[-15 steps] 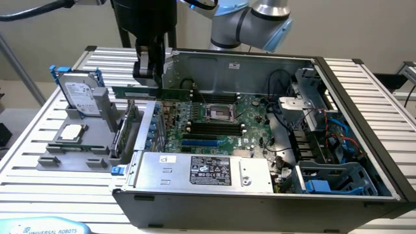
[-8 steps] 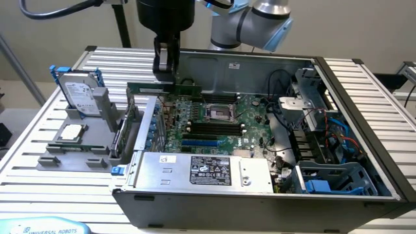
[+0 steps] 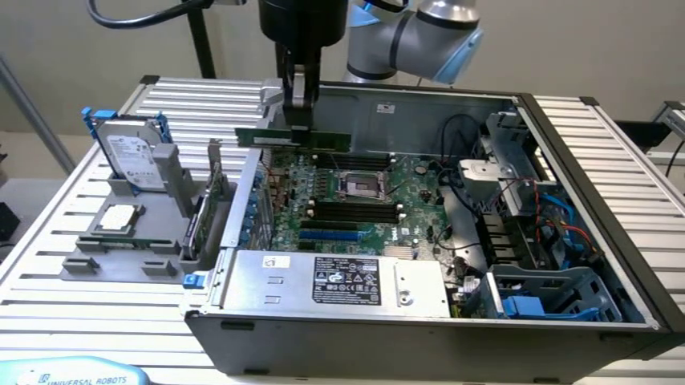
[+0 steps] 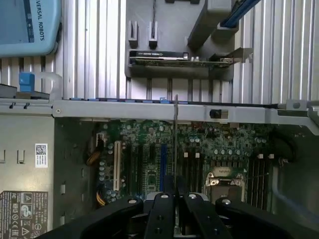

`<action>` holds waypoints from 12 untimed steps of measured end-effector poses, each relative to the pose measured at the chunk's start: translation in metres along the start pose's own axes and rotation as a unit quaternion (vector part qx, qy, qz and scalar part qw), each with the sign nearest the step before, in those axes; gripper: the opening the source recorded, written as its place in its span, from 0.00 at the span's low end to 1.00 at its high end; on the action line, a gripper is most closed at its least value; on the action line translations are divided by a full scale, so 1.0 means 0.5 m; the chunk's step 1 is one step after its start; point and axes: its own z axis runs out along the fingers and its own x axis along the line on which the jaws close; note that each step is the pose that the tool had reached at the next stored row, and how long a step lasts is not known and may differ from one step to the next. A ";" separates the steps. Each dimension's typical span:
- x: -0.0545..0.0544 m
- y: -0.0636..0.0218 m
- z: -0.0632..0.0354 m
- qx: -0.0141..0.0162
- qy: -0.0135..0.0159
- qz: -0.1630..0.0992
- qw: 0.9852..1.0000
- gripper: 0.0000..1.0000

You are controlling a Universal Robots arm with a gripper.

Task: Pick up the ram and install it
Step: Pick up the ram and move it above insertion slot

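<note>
Holder (image 3: 118,265): grey moulded tray at the exterior view's left, resting on the counter (image 3: 631,144) of ribbed aluminium slats.
Hard drive (image 3: 137,156): upright in a blue frame at the holder's back corner.
Processor chip (image 3: 115,218): square and silver, lying flat in the holder in front of the hard drive.
Expansion card (image 3: 208,204): standing on edge in the holder, just beside the case wall (seen from above at (image 4: 179,59), lying along its groove).
Pincer (image 3: 298,127): black, pointing straight down over the back of the open case (image 3: 428,345), clenched on the ram, fingers pressed on its two flat faces.
Ram (image 3: 326,140): narrow green stick held level and lengthwise, gripped near its middle, above the rear part of the motherboard (image 3: 412,180) and close to the back wall. Apparently clear of the board, though the gap is hard to judge from this angle. In the wrist view, edge-on as a thin line (image 4: 175,144) running out from between the fingers (image 4: 159,209).
Memory slots (image 3: 348,210): long black row pairs on the motherboard, nearer the front than the ram, no stick seated in them.
Processor socket (image 3: 358,186): metal-framed square between the two banks of slots.
Power supply (image 3: 332,281): silver box with a dark label along the case's front edge.
Cables (image 3: 557,216): blue and red, looped in the bay at the exterior view's right.
</note>
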 end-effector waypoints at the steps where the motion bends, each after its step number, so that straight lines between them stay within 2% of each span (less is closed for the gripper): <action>1: -0.006 -0.005 0.001 0.000 0.000 0.000 1.000 0.13; 7: -0.037 -0.042 0.011 0.000 0.000 0.000 1.000 0.13; 12: -0.056 -0.081 0.020 0.000 0.000 0.000 1.000 0.13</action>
